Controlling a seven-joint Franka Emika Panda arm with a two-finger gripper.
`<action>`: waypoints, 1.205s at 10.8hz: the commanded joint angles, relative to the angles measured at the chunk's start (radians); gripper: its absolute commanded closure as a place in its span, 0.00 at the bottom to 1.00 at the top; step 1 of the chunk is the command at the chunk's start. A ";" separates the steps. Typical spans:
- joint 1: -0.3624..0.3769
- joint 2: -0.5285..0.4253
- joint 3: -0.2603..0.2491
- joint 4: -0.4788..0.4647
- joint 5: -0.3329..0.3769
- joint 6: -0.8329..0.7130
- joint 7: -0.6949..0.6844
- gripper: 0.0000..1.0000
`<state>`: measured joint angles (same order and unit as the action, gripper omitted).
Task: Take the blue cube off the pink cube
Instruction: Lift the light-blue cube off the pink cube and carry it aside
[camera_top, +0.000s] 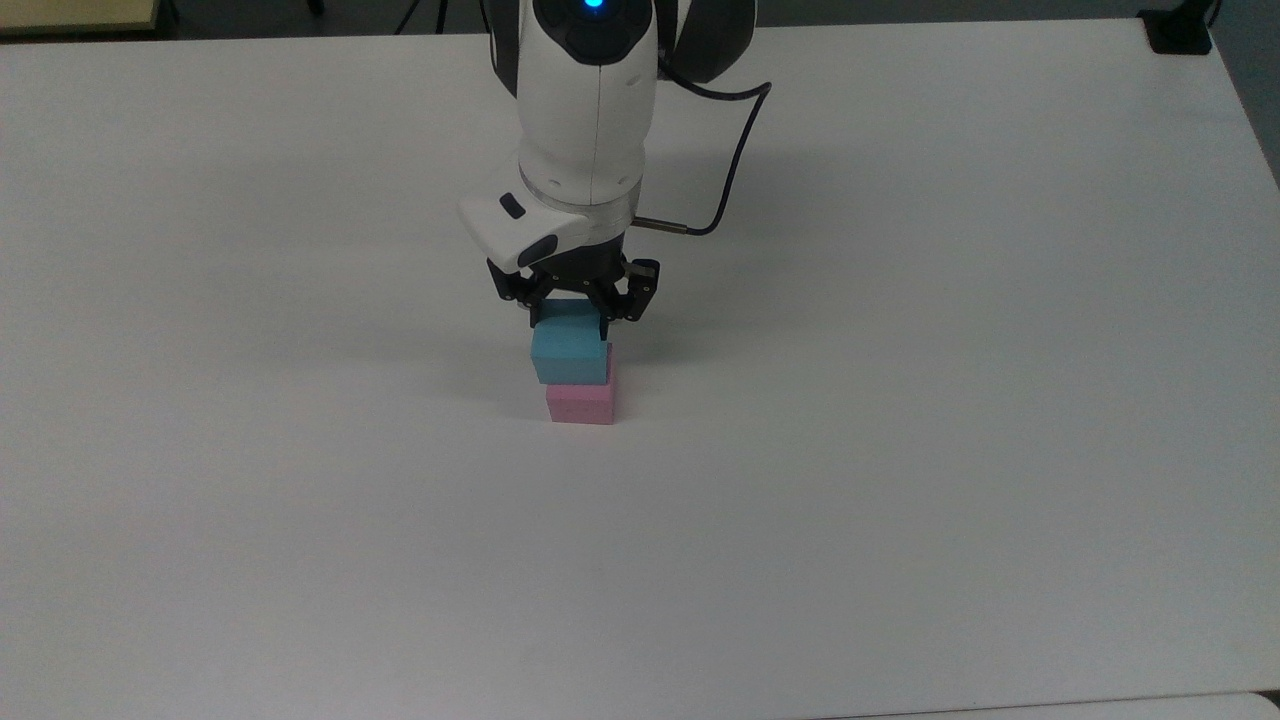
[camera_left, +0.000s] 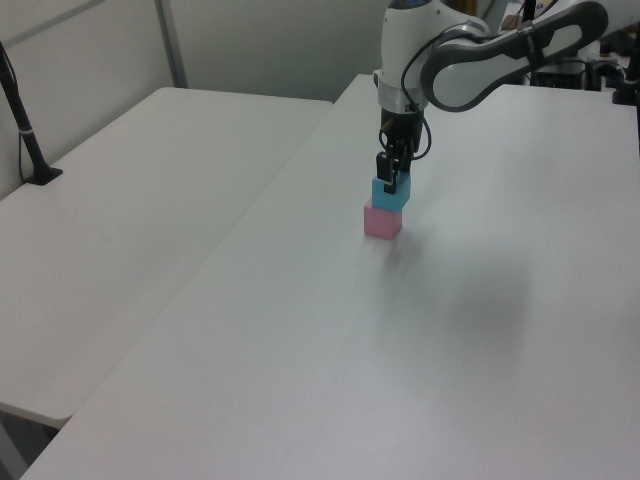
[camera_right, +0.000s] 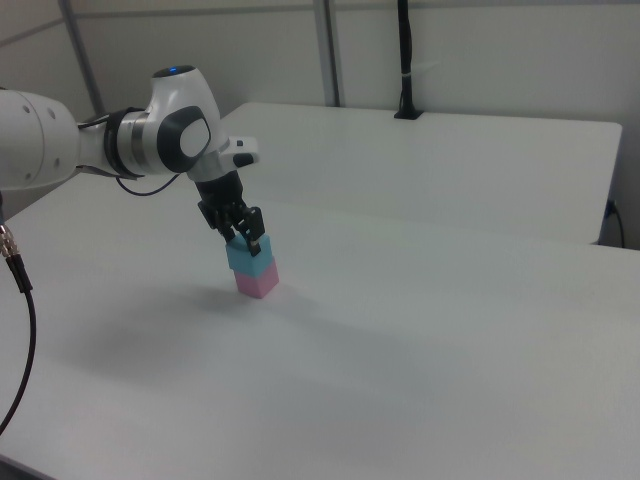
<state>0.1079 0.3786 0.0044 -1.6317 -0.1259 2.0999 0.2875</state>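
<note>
Two white tables fill the room: in the top view the near table (camera_top: 300, 560) is bare across the lower frame, and at frame centre the pink cube (camera_top: 580, 403) sits on it with the blue cube (camera_top: 569, 348) stacked on top, shifted slightly toward the top view's left. Just above, the gripper (camera_top: 572, 314) grasps the blue cube, its fingers pressed to both sides. A dark cable (camera_top: 735, 150) loops off the arm (camera_top: 590, 110). In the left view a second table (camera_left: 130, 230) adjoins at frame left, with a black post (camera_left: 25, 130) and grey wall panels behind
</note>
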 joint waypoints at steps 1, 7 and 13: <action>-0.016 -0.082 0.005 -0.036 -0.021 -0.013 0.004 0.60; -0.174 -0.216 0.005 -0.124 -0.014 -0.267 -0.269 0.60; -0.214 -0.328 0.003 -0.529 -0.032 0.145 -0.283 0.60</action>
<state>-0.1008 0.1016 0.0019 -2.0008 -0.1308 2.0252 0.0159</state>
